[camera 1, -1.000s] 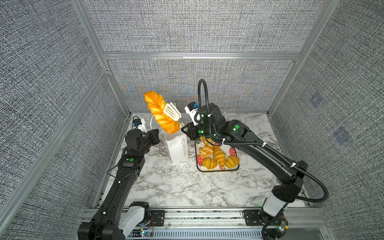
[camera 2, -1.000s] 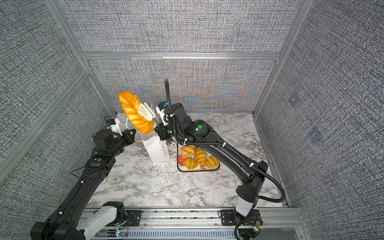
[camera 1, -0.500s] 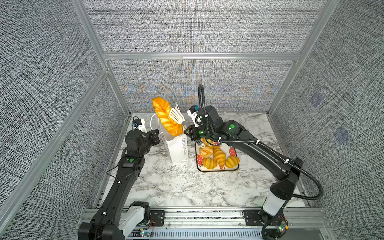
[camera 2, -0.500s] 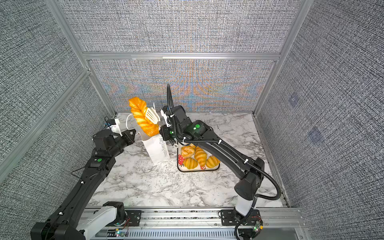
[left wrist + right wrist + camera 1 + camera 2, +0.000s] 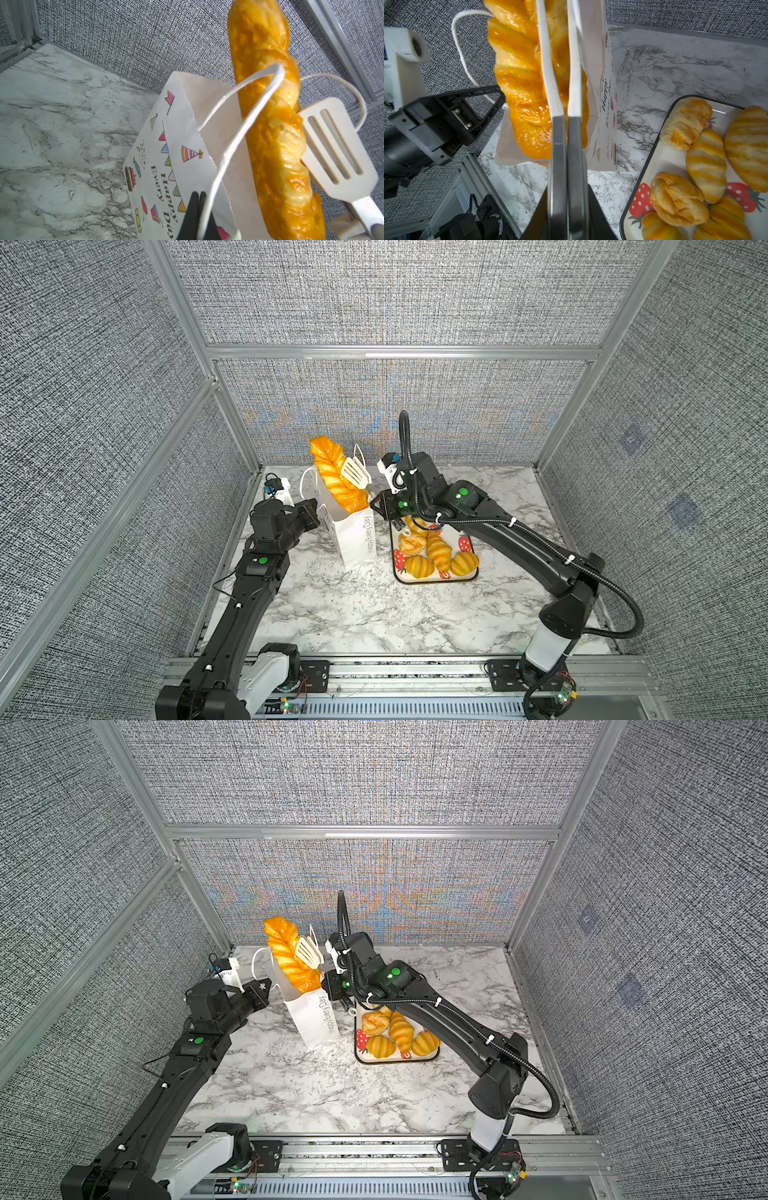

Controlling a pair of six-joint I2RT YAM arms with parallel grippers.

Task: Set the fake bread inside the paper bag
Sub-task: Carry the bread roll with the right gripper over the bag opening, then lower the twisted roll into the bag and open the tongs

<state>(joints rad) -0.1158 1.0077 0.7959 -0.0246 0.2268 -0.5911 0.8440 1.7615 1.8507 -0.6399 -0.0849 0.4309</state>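
A long braided loaf of fake bread stands nearly upright, its lower end inside the mouth of the white paper bag. White slotted tongs clamp the loaf at mid-length. My right gripper is shut on the tongs' metal handles, just right of the bag. My left gripper is shut on the bag's cord handle at the rim's left side. Several more croissants and buns lie on the tray.
The strawberry-printed cream tray sits right of the bag, under my right forearm. A grey wall runs close behind the bag. Marble tabletop stretches toward the front rail.
The right gripper brought the loaf right and downward from above the bag's left side. The loaf turned more upright and its lower end entered the bag. The left arm stayed still.
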